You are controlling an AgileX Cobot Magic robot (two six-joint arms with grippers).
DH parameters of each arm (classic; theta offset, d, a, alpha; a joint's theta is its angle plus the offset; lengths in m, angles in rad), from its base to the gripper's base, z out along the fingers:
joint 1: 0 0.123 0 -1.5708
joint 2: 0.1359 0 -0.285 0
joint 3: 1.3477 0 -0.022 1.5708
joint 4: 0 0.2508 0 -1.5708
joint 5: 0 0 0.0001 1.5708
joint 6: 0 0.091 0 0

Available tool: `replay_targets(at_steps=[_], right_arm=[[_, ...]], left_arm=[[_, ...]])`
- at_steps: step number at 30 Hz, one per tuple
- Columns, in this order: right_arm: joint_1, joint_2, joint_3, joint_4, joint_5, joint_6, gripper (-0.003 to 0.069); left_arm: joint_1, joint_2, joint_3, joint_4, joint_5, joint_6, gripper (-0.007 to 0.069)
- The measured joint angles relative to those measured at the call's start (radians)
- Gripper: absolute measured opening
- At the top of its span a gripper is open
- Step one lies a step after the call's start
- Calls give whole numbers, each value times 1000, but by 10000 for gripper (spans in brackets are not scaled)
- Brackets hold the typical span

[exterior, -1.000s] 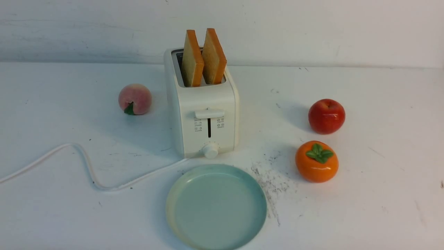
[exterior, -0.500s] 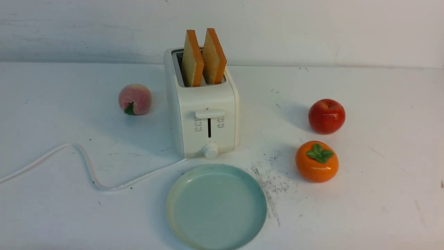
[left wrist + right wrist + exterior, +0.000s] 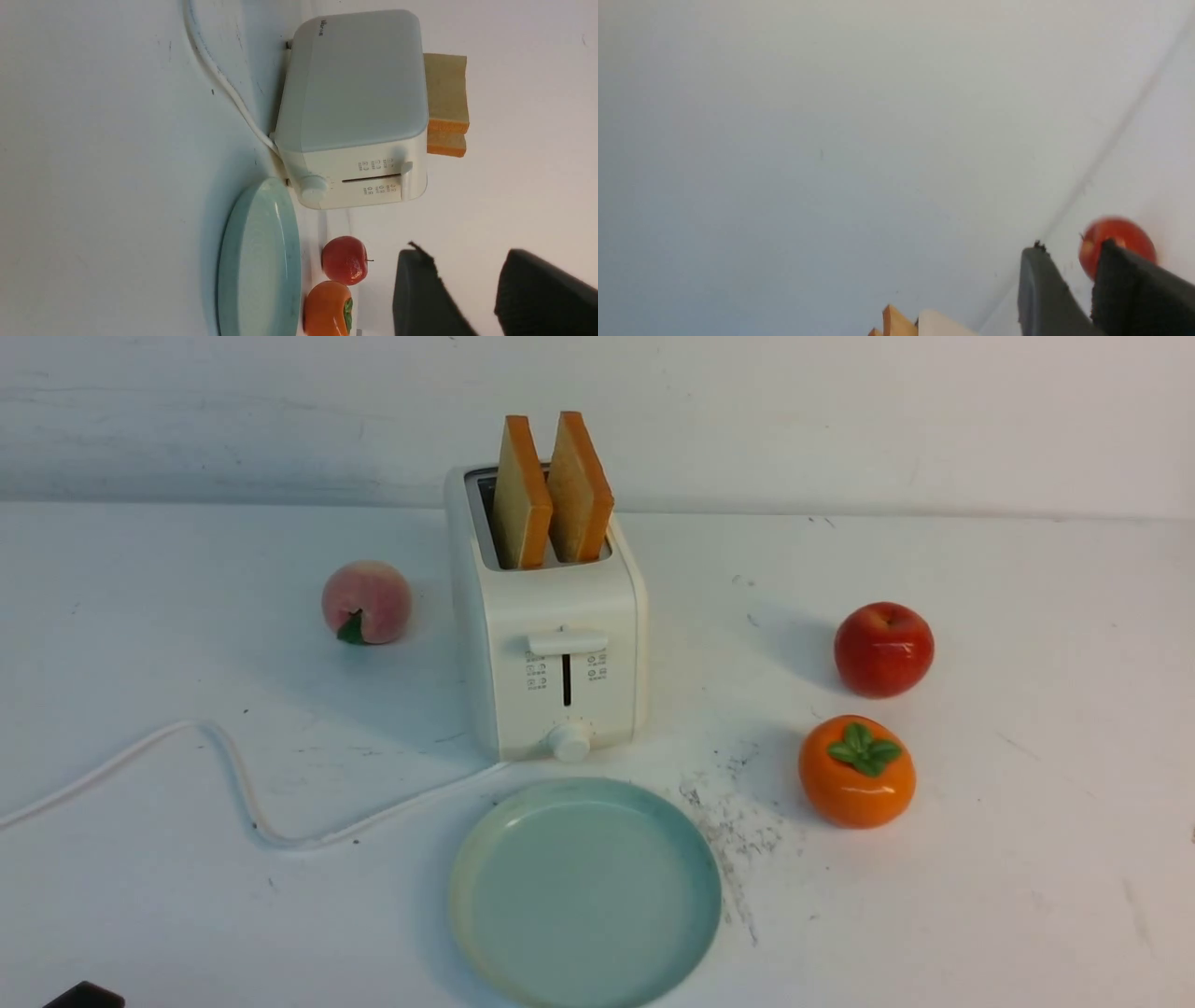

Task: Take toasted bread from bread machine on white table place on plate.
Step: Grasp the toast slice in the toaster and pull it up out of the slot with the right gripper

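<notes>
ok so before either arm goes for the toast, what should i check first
1. Both slices of toasted bread stand upright in the bread machine, with their tops well above the slots: ok.
2. The plate is bare and sits just in front of the bread machine: ok.
3. The left gripper has its jaws apart with nothing between them: ok.
4. The right gripper has its jaws slightly apart and holds nothing: ok.
5. The peach, apple and persimmon stand apart from both the bread machine and the plate: ok.
6. Whether the slices sit loose enough in the slots to lift freely: cannot tell.
</notes>
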State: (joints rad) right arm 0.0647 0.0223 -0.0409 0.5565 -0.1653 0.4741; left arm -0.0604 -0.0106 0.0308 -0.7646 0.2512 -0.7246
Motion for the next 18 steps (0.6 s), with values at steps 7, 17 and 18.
replay_targets(at_steps=[7,17,18], right_arm=[[0,309,-417,-145,304,-405,12],[0,1096,-917,-222,1214,-672,-3],[0,1162,-952,-172,1238,-706,-3]], left_arm=[[0,0,0,0,-21,0,242],[0,0,0,0,-22,7,242],[0,0,0,0,-22,8,242]])
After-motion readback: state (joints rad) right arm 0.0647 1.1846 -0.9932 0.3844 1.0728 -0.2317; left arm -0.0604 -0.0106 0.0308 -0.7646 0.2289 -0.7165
